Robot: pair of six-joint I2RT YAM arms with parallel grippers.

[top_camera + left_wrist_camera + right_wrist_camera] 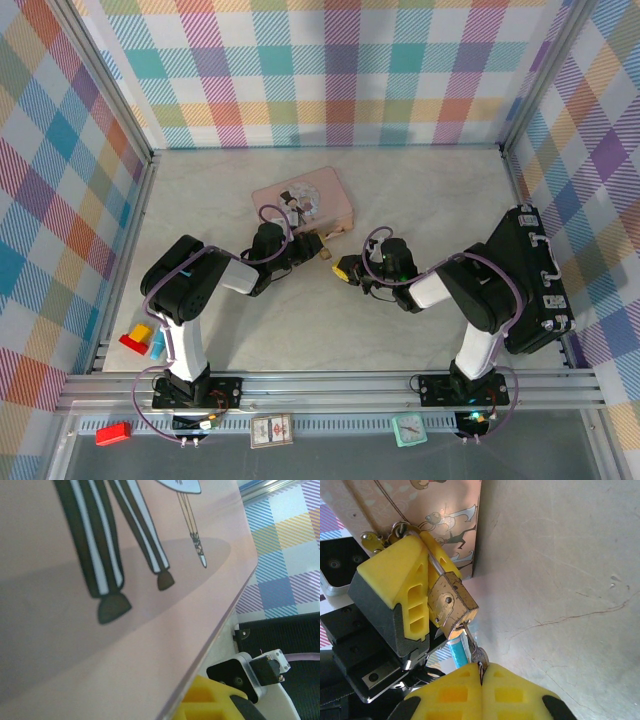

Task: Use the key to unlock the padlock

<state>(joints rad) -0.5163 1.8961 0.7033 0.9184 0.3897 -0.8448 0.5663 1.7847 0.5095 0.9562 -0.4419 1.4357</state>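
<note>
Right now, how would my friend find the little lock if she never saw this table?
Look for the flat pink rectangular tin box in the middle of the pale marble table. At its near right corner sits the small brass-gold padlock with a thin silver loop. It is the only shiny gold block there, squeezed by yellow jaws, with a thin silver key touching its bottom.
</note>
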